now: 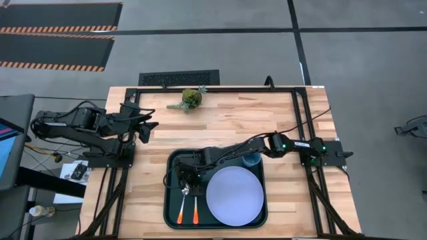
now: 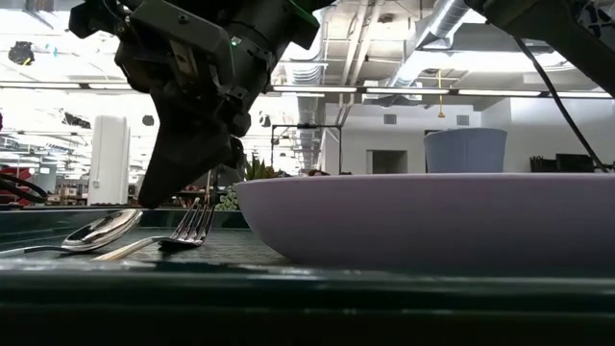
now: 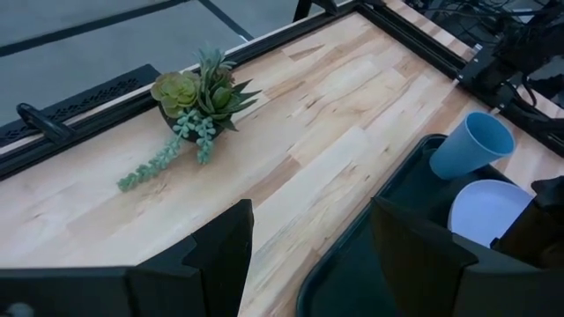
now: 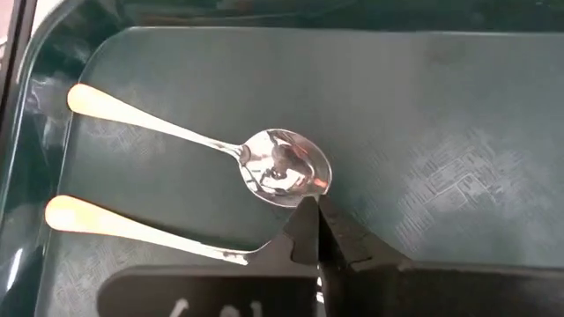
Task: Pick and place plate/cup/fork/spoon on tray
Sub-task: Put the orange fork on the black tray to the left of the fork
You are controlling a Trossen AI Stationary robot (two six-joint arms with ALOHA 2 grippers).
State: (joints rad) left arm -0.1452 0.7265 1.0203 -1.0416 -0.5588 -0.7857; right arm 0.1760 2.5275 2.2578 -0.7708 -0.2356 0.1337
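The dark tray [image 1: 175,160] lies at the table's near middle. On it rest the lavender plate [image 1: 234,195], the blue cup [image 1: 251,159] upright at the far right corner, and at the left the spoon [image 4: 286,167] and the fork [image 4: 132,227], side by side with their orange handles toward the near edge. My right gripper [image 4: 316,220] is shut and stands right over the fork's head, hiding the tines; the spoon's bowl lies just beside its tips. My left gripper [image 1: 143,127] is open and empty over the table's left part. My right gripper's shut fingers [image 4: 304,233] point down over the fork's head [image 2: 192,226], which lies on the tray. The fingers hide the tines in the wrist view. I cannot tell whether they touch the fork.
A small artificial succulent [image 1: 190,99] lies at the table's far edge. Black frame rails [image 1: 297,113] run along the table's far side and right side. Bare wood [image 1: 220,127] lies between the plant and the tray.
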